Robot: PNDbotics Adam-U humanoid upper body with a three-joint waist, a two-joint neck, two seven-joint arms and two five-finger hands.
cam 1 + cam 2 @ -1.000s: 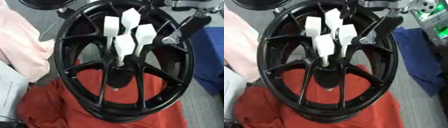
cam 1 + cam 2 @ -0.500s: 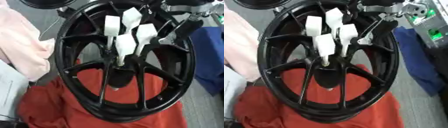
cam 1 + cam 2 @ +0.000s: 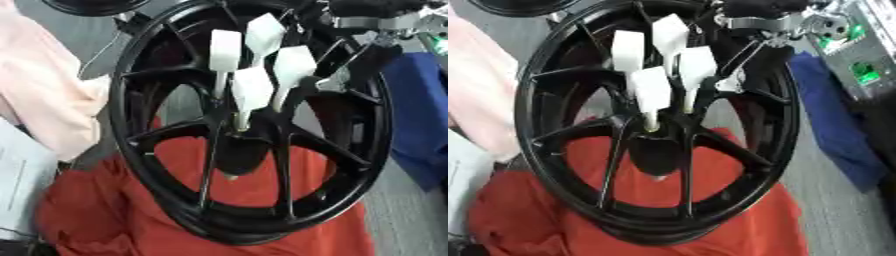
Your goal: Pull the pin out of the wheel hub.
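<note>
Red cloth [image 3: 131,220] underlies the black wheel [image 3: 254,125]; its white pins [image 3: 254,90] point up-far, right hand [image 3: 759,17] nearest, far-right, finger state unclear

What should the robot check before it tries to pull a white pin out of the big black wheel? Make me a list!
1. White pins in the hub: ok, four stand with flat tops up.
2. Black wheel settled: ok, it lies on the red cloth.
3. Right hand near the pins: ok, the arm comes in from the upper right, just beside them.
4. Right hand holding a pin: cannot tell, its fingers are too dark and blurred.
5. Left hand ready: cannot tell, it shows in neither view.
6. Way above the pins free: ok, nothing covers their tops.
</note>
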